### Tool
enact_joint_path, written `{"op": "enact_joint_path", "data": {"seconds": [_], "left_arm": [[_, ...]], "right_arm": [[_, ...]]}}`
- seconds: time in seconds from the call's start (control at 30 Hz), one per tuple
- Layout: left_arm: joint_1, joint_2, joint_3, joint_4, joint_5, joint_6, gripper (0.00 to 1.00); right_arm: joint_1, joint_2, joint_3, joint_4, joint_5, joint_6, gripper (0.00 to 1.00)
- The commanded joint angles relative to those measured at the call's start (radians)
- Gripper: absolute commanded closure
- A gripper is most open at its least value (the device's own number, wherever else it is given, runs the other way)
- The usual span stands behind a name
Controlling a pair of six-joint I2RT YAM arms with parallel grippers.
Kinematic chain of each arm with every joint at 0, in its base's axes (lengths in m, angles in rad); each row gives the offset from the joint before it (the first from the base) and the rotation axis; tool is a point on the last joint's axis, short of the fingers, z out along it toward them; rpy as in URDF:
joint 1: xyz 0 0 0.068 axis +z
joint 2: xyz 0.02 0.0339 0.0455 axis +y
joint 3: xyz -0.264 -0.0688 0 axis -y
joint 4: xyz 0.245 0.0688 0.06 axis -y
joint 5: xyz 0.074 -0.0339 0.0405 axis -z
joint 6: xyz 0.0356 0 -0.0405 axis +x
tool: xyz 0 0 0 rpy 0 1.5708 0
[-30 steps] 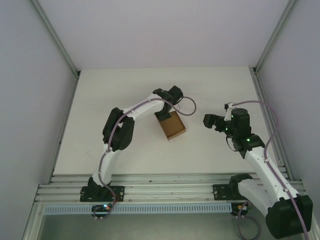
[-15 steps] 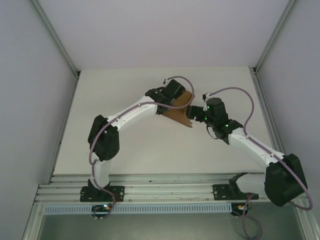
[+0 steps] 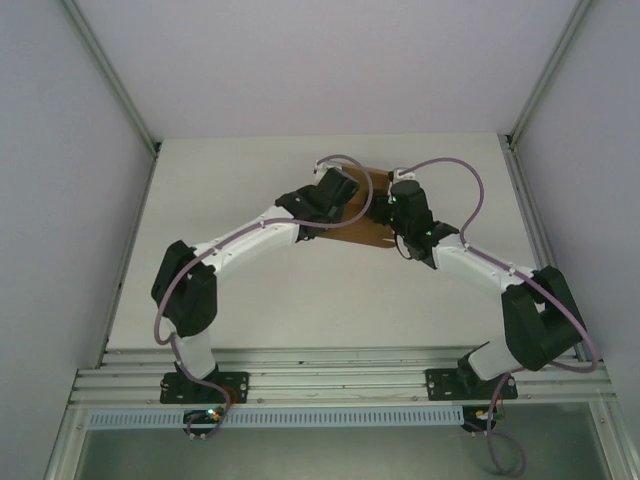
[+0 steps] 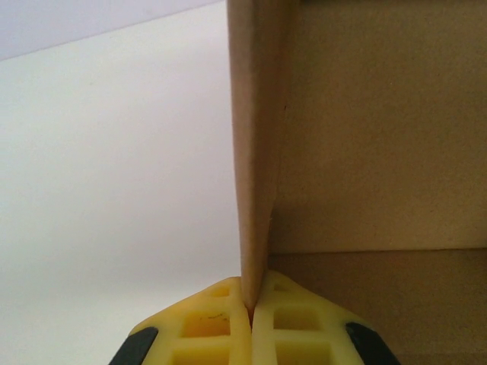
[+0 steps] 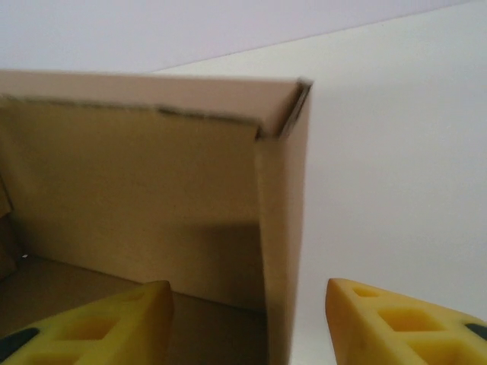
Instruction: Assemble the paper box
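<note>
Paper box point(image 5: 152, 198) looks partly built: walls up, more folding likely left.
Left tool point(image 4: 251, 304) pinches one wall; right tool point(image 5: 249, 296), spread, straddles another.

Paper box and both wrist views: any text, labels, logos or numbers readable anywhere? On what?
No readable text anywhere.
paper box: plain brown cardboard, no print.
left gripper: yellow, no markings.
right gripper: yellow, no markings.
table: blank white.
arm links in the top view: any labels are too small to tell.
</note>
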Motion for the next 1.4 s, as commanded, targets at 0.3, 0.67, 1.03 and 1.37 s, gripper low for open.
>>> {"op": "enact_joint_path", "data": {"seconds": [0.3, 0.67, 1.03, 1.37], "left_arm": [[-0.012, -0.029, -0.011, 0.015, -0.001, -0.029, 1.0], [-0.01, -0.006, 0.023, -0.057, -0.031, -0.061, 1.0], [0.033, -0.009, 0.01, -0.016, 0.117, -0.089, 0.7], [0.077, -0.178, -0.154, 0.188, 0.381, 0.016, 0.33]], "right_arm": [[0.011, -0.017, 0.039, 0.003, 0.127, -0.05, 0.54], [0.01, -0.026, 0.059, -0.025, 0.169, -0.1, 0.76], [0.031, -0.028, 0.082, -0.044, 0.138, -0.117, 1.0], [0.04, -0.062, 0.067, -0.083, 0.173, -0.151, 1.0]]}}
